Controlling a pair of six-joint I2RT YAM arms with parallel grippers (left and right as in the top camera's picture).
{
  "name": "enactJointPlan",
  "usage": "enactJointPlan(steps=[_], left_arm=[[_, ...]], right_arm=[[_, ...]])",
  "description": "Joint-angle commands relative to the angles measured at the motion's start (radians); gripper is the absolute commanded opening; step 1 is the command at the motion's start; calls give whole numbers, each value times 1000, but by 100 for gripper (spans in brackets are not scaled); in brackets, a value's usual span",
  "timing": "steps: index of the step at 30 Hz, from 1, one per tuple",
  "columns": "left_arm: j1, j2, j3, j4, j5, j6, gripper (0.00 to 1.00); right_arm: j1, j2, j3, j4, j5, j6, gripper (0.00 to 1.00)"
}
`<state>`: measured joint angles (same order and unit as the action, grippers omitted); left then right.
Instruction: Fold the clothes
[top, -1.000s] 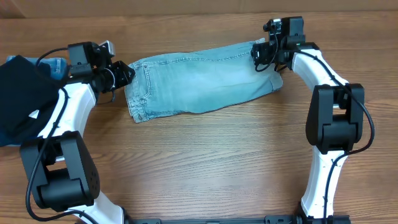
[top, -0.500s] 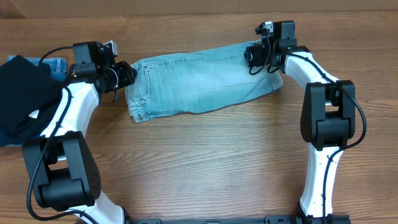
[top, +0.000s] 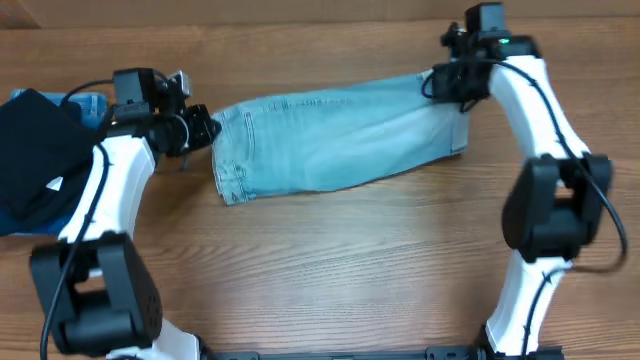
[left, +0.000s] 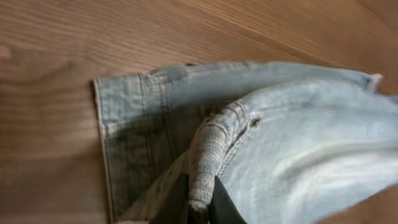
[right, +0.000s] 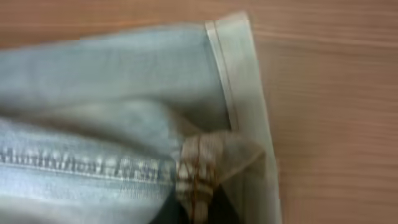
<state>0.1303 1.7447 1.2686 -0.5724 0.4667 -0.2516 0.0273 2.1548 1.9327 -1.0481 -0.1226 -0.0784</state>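
Pale denim shorts (top: 330, 140) lie stretched between two grippers at the table's (top: 330, 260) far side.
The left gripper (top: 205, 128) is clamped on the waistband end, the right gripper (top: 447, 85) on the cuffed hem; a black garment (top: 35, 165) lies at the far left.

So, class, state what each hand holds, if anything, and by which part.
Both grip the pale denim shorts: the left hand pinches a raised fold near the waistband end, the right hand pinches the seam beside the cuffed hem.
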Motion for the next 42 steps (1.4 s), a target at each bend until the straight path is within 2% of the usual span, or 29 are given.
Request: enactJointPlan(steps=[1, 2, 4, 6, 7, 9, 12, 13, 14, 15, 16, 17, 18, 19, 21, 23, 24, 25, 28, 32, 34, 36, 42], left_arm=[[-6, -138, 18, -131, 62, 26, 4], [-6, -161, 18, -171, 100, 34, 4], [-6, -194, 18, -272, 190, 35, 4], [-6, -196, 18, -388, 219, 35, 4], [-6, -195, 18, -493, 202, 35, 4], [-6, -195, 18, -650, 152, 35, 6], [-6, -195, 18, -840, 64, 69, 19], [-6, -195, 18, -864, 57, 82, 23], [-6, -195, 18, -902, 37, 105, 39], [-6, -195, 18, -926, 0, 115, 59], [-6, -195, 18, -937, -26, 126, 75], [-6, -196, 18, -939, -42, 136, 82], [-6, -195, 18, -935, -53, 153, 85], [-6, -195, 18, -917, -51, 176, 86], [-6, -195, 18, -881, -51, 196, 86], [-6, -195, 18, -798, -53, 196, 82], [-6, -195, 18, -715, -63, 192, 75], [-6, -195, 18, -662, -84, 168, 75], [-5, -195, 18, -496, -275, -54, 81], [-4, -172, 18, -346, -354, -207, 89], [-3, -95, 18, -307, -338, -209, 90], [1, 63, 18, -237, -278, -173, 91], [8, 270, 18, -64, -229, -80, 90]], right_arm=[[-14, -138, 40, -188, 32, 5, 6], [-14, -151, 40, -268, 32, 5, 10], [-14, -157, 40, -446, 32, 5, 24], [-14, -156, 37, -573, 27, 5, 26], [-14, -157, 34, -647, 10, 7, 29], [-14, -158, 30, -646, -15, 54, 33], [-15, -158, 30, -646, 4, 52, 49], [-16, -158, 30, -646, 24, 52, 49], [-17, -158, 30, -646, 60, 53, 50], [-17, -158, 30, -646, 105, 53, 58], [-17, -158, 30, -645, 129, 53, 62], [-17, -158, 30, -640, 138, 53, 63], [-17, -158, 30, -629, 141, 53, 64], [-16, -158, 30, -609, 141, 53, 69], [-16, -158, 30, -569, 140, 53, 72], [-16, -158, 30, -528, 140, 53, 72], [-16, -158, 30, -501, 139, 53, 72], [-16, -158, 30, -484, 135, 53, 72], [-16, -158, 30, -449, 137, 53, 75], [-16, -157, 30, -441, 136, 53, 78], [-16, -157, 30, -443, 136, 53, 78], [-16, -157, 30, -452, 135, 53, 79], [-16, -157, 30, -457, 136, 53, 79]])
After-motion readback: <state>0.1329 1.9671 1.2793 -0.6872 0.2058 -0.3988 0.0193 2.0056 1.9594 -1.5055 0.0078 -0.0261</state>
